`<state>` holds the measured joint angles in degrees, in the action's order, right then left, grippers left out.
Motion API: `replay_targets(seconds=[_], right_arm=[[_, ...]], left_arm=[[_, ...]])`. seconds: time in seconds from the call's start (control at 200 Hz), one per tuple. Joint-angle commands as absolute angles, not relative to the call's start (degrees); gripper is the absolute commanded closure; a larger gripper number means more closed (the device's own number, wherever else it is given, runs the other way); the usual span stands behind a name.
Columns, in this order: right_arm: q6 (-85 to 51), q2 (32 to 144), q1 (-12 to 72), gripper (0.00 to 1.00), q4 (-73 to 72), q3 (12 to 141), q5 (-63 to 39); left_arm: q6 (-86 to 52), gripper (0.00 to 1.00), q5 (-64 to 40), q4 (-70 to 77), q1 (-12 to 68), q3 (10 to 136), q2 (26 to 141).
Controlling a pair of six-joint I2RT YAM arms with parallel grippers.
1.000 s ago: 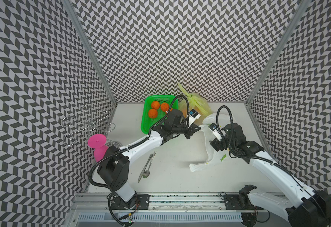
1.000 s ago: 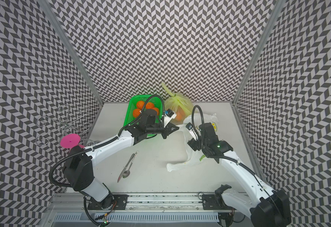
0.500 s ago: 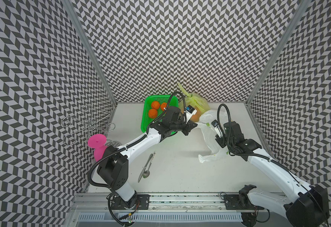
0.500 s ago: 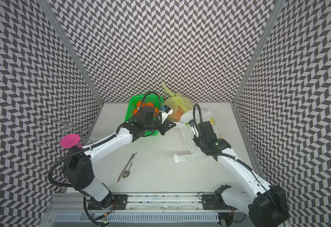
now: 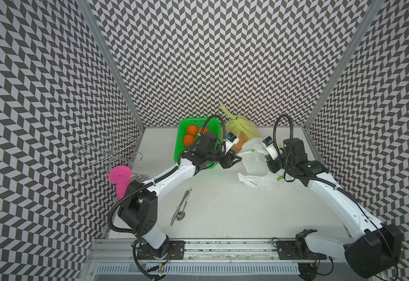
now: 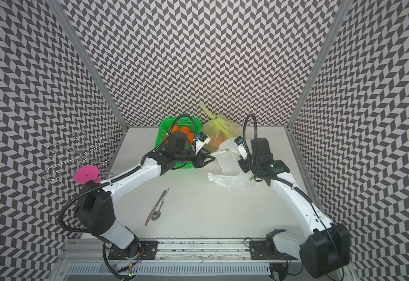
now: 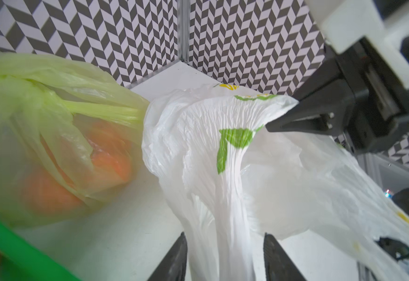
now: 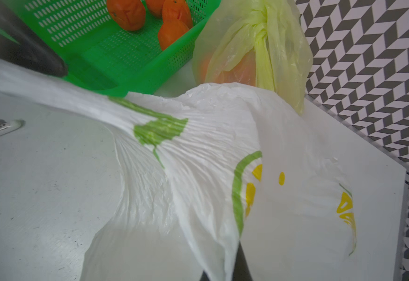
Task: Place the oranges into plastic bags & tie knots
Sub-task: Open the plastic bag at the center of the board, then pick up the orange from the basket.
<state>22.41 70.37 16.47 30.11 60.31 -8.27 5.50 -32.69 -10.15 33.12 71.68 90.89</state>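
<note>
The white plastic bag (image 5: 254, 160) (image 6: 227, 160) with lemon print hangs stretched between my arms. My right gripper (image 8: 237, 267) (image 5: 270, 166) is shut on its edge, film bunched in the jaws. My left gripper (image 7: 225, 243) (image 5: 237, 159) is open, and a stretched strip of the white bag (image 7: 223, 170) runs between its fingers. The yellow-green bag (image 5: 241, 126) (image 8: 266, 60) stands behind with oranges (image 7: 111, 158) inside and a knot (image 8: 261, 26) at its top. Loose oranges (image 5: 192, 130) (image 8: 125, 9) sit in the green basket (image 5: 181, 146).
A spoon and knife (image 5: 181, 209) lie on the table in front of the left arm. A pink object (image 5: 119, 174) and a wire rack (image 5: 106, 153) stand at the left wall. The green basket's wall (image 8: 116, 48) is close beside the stretched bag.
My right gripper has shut on the white bag's edge and moved towards the back. My left gripper has opened around the strip it had been shut on. The bag has shifted back with them.
</note>
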Motion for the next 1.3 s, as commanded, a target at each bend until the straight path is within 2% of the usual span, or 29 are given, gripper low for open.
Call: replay_targets(seconds=[0.0,0.18,0.305,0.38,0.596,0.846,1.212,1.297], right_arm=[[21.9,71.2,14.1,1.00,28.5,61.4,-16.1],[19.2,71.1,10.3,1.00,26.9,62.0,-23.8],[17.4,70.7,10.3,1.00,24.1,60.5,-27.0],[17.3,70.3,10.2,1.00,22.9,59.7,-27.6],[17.5,69.7,10.3,1.00,22.0,58.5,-27.2],[18.0,69.0,10.2,1.00,21.1,56.9,-27.4],[18.5,69.1,10.3,1.00,21.2,56.3,-27.1],[18.5,69.1,10.3,1.00,21.1,56.2,-26.9]], left_arm=[[11.0,0.34,-38.6,-13.3,28.7,70.1,84.0],[14.9,0.16,-36.8,-14.0,17.6,63.6,78.8],[16.9,0.15,-26.2,-13.9,12.6,65.4,84.5],[19.1,0.14,-21.4,-14.3,12.6,69.7,90.9],[18.8,0.11,-18.2,-16.3,13.7,86.9,110.9],[13.8,0.07,-19.1,-23.3,14.7,108.3,130.4],[9.2,0.11,-19.1,-24.5,16.1,118.3,139.9],[8.9,0.15,-19.1,-25.2,16.1,120.4,141.4]])
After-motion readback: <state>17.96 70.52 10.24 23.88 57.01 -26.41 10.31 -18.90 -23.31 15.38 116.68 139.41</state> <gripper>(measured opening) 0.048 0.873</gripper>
